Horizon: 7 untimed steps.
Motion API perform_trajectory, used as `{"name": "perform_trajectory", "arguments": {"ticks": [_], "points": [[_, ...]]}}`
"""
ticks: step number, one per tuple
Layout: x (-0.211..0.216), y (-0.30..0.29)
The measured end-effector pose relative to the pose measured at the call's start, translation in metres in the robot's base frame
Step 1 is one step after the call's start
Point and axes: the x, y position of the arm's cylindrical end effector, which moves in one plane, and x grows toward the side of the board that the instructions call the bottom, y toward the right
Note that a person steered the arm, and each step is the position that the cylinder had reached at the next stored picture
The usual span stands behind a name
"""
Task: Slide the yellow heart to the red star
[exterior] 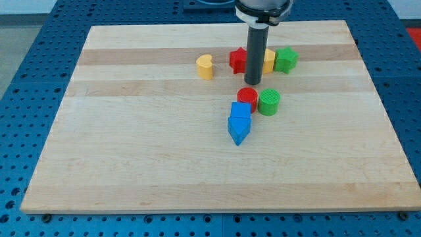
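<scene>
The yellow heart (pixel 205 66) lies on the wooden board near the view's top, left of centre. The red star (pixel 237 60) lies a short gap to its right, partly hidden behind my rod. My tip (pixel 253 83) rests on the board just below and right of the red star, above the red cylinder (pixel 247 97). The tip is well right of the yellow heart and does not touch it.
A yellow block (pixel 269 60) and a green star (pixel 286 60) sit right of the rod. A green cylinder (pixel 269 102) stands beside the red cylinder. A blue cube (pixel 241 110) and a blue pointed block (pixel 239 130) lie below them.
</scene>
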Motion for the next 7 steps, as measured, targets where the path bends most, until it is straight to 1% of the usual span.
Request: {"name": "perform_trajectory", "arguments": {"ticks": [1, 3, 4, 6, 7], "points": [[0.000, -0.004], [0.014, -0.076], [0.005, -0.100], [-0.024, -0.105], [-0.026, -0.110]]}}
